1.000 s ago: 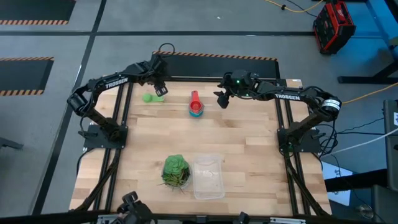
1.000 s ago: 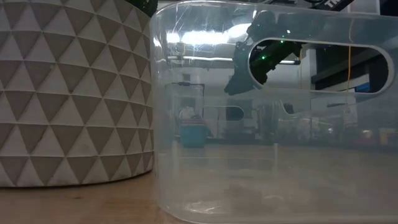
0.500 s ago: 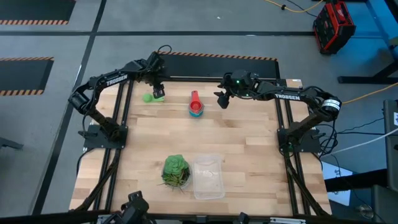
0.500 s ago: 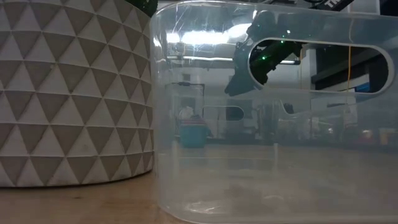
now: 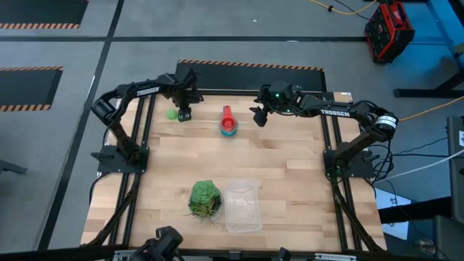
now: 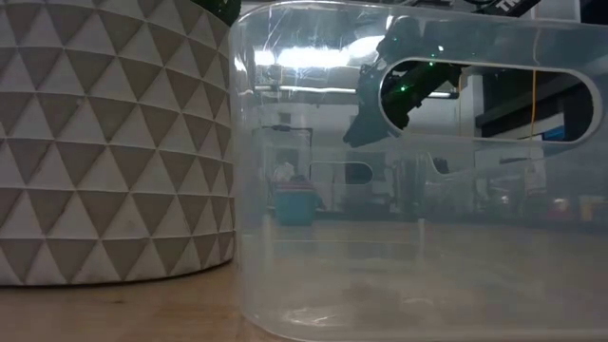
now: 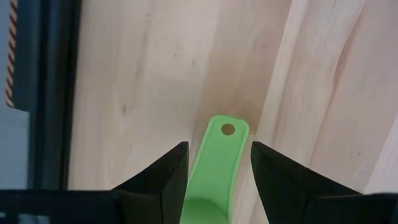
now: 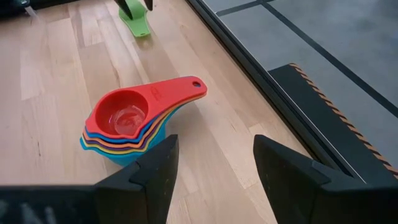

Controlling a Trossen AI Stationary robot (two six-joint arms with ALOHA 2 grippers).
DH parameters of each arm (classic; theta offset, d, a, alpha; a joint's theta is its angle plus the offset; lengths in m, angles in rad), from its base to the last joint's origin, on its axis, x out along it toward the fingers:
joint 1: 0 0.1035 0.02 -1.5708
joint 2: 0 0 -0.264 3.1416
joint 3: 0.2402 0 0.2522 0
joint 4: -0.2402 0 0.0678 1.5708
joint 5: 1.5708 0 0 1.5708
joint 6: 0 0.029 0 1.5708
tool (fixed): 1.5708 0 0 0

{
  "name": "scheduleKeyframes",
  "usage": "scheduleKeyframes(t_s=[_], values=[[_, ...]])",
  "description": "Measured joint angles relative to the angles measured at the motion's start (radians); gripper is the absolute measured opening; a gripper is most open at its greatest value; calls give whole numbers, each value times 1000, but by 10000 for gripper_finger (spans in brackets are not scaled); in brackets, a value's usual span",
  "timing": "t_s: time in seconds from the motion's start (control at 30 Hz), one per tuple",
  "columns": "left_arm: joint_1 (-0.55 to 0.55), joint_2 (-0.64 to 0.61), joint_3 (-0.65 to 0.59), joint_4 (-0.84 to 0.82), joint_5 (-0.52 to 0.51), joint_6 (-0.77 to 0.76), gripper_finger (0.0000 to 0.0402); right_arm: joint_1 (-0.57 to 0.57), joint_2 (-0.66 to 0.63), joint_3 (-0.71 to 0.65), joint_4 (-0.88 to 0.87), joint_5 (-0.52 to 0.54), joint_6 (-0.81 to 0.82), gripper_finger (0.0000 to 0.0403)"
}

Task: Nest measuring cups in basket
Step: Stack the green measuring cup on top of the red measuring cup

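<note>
The green measuring cup lies on the table near its far left corner. My left gripper is low over it and open, one finger on each side of the cup's handle. The other cups sit nested in a stack, red on top, at the far middle of the table. My right gripper hovers open just right of that stack and touches nothing. The clear basket stands near the near edge. My left gripper comes from above, pointing down, its open fingers on either side of the green cup's handle and across it, near the end with the hole. The cup lies flat on the table. Whether a finger touches the handle, I cannot tell.
A green leafy ball in a patterned pot stands right beside the basket on its left; in the low view the pot and the basket wall fill the foreground. Bare wood lies between the stack and the basket.
My left gripper has moved down and toward the table's near edge, from above the far edge onto the green cup, and now covers its handle. The green cup, the stack and my right gripper have kept still.
</note>
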Motion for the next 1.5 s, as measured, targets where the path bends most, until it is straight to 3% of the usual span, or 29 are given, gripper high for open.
scheduleKeyframes(t_s=[0.57, 1.5], values=[[-15, 112, 0, 16, -15, 2, 167, 0, 0, 0, 0, 0, 0, 212], [-19, 112, 0, 73, -20, 1, 167, 1, 0, 0, -3, 0, 3, 212]])
